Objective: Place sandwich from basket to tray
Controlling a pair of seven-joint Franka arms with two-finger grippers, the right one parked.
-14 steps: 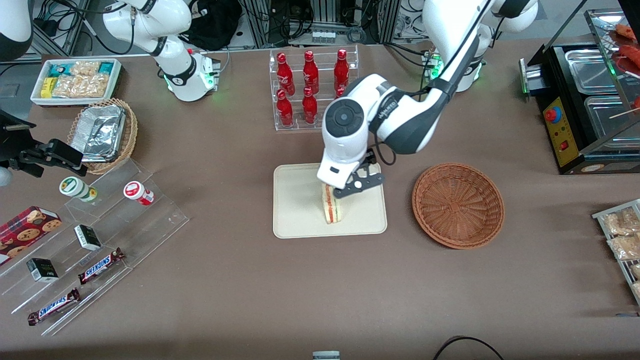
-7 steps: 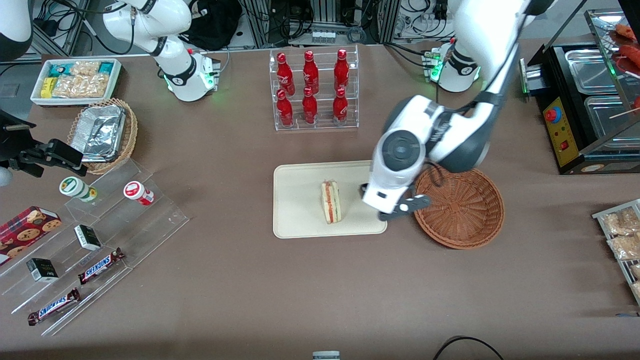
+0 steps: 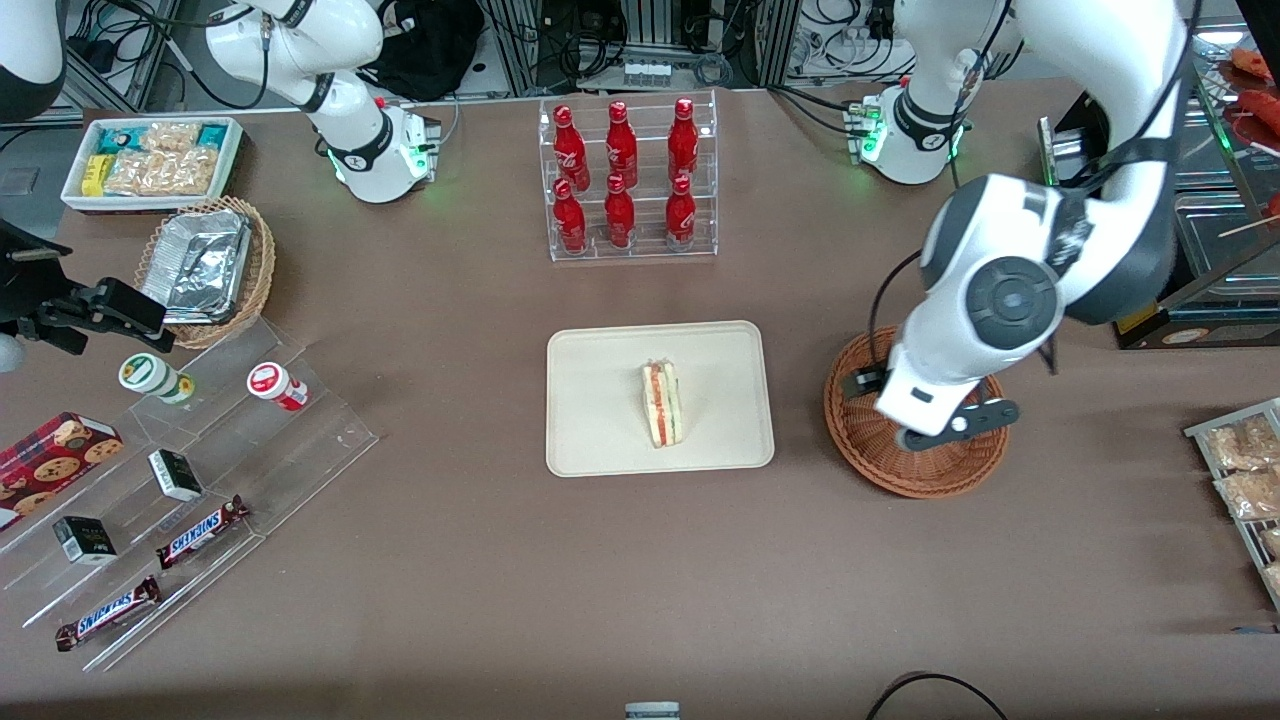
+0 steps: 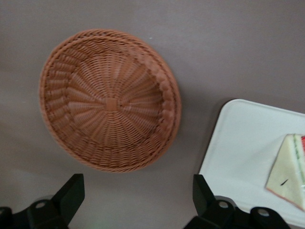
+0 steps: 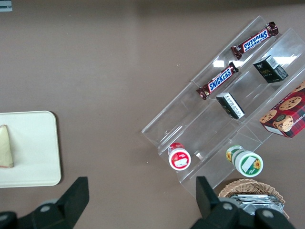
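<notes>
The triangular pale-bread sandwich lies on the flat cream rectangular plastic tray. The tool hangs open and empty above the round reddish-brown wicker basket.

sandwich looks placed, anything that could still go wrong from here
Little, probably. The sandwich stands on its edge on the tray, so a bump to the table might tip it flat. The tool, open and empty, hangs above the basket; if the arm drops low while pulling away, it could catch the basket's rim and drag it. The cable looping from the wrist near that rim could snag too.
</notes>
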